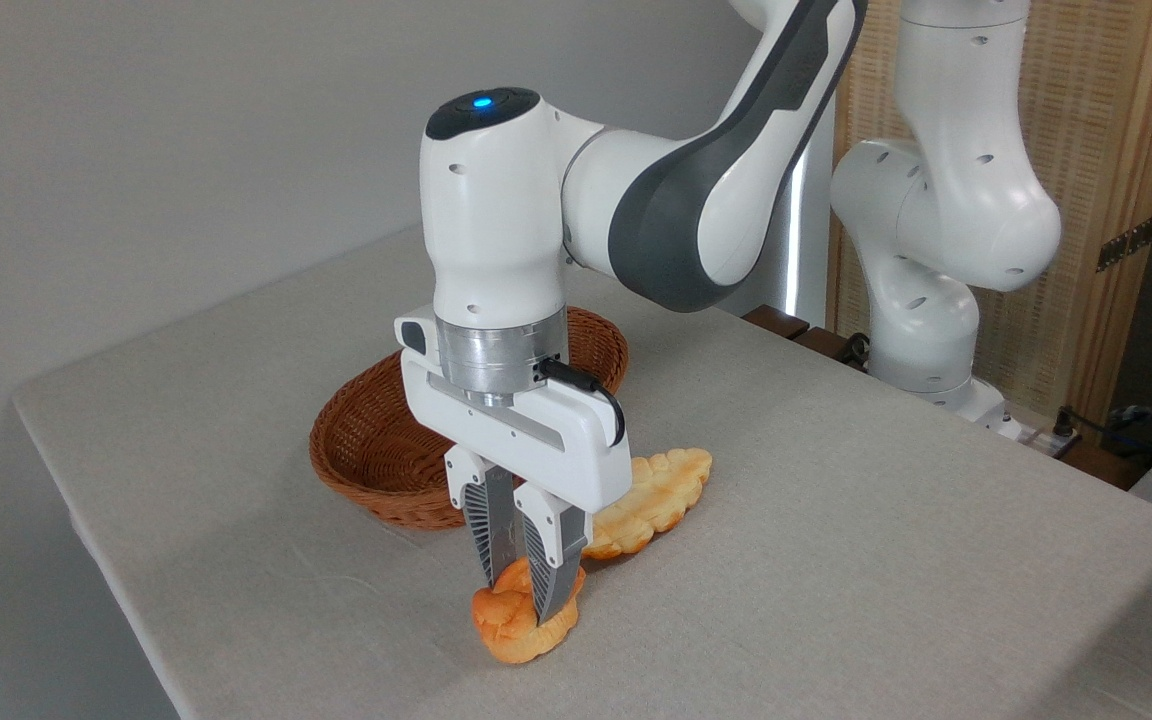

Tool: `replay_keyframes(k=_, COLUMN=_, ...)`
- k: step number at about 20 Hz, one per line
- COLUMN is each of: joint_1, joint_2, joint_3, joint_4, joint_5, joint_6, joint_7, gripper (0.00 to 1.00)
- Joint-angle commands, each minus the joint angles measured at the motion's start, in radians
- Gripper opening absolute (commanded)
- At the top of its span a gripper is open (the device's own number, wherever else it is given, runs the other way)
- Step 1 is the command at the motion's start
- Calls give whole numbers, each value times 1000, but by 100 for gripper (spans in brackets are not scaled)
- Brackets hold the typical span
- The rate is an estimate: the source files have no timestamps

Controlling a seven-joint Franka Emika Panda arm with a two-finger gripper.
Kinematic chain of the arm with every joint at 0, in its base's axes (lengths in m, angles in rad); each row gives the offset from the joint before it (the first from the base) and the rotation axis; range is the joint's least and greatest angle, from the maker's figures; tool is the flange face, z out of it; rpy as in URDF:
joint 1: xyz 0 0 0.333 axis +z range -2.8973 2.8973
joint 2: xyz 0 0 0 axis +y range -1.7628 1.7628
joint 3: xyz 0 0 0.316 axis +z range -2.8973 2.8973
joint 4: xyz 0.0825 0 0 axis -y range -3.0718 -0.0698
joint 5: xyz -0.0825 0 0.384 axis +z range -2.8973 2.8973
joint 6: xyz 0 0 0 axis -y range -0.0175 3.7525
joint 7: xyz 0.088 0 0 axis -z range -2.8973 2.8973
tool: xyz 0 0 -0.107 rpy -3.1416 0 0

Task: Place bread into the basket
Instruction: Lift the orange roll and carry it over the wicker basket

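Claw (526, 590) fingers pointed straight down in the single fixed view and were pinched on the bread (519, 628), the small orange-brown bun near the front of the worktop (836, 520). Both ribbed fingers were narrowed onto the bun's upper part, one at each side of its knotted top, with only a thin gap between them. Whether the bun was resting on the cloth or lifted a hair off it could not be told; its underside looked level with the surface.

Just behind the bun lay a longer pale golden loaf (651, 500), its near end close to the claw but apart from the bun. Further back and to the left stood the basket (376, 450), the oval wicker one, partly hidden by the wrist of the arm; the part of its inside that showed held nothing.

By my reading the task stood at its early middle: the grasp looked made, while the lift, the carry back and left over the near rim, and the release into the basket were all left to do. None of the bread was in the basket yet
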Motion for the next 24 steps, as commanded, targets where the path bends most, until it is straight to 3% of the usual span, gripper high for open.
replay_keyframes(k=1, joint_1=-1, joint_2=-7, joint_3=15, joint_4=34, joint_5=-33, joint_6=17, joint_7=6, gripper=44)
replay_keyframes(k=6, joint_1=1, joint_2=-24, joint_3=16, joint_4=78, joint_5=-114, joint_6=9, joint_7=0, gripper=45)
replay_keyframes(k=10, joint_1=-4, joint_2=-52, joint_3=4, joint_4=112, joint_5=-214, joint_6=-30, joint_7=-5, gripper=47)
replay_keyframes(k=17, joint_1=-7, joint_2=-60, joint_3=-108, joint_4=182, joint_5=-256, joint_6=-230, joint_7=-31, gripper=47)
replay_keyframes(k=24, joint_1=-7, joint_2=-50, joint_3=-289, joint_4=184, joint_5=-251, joint_6=-270, joint_7=-147, gripper=49)
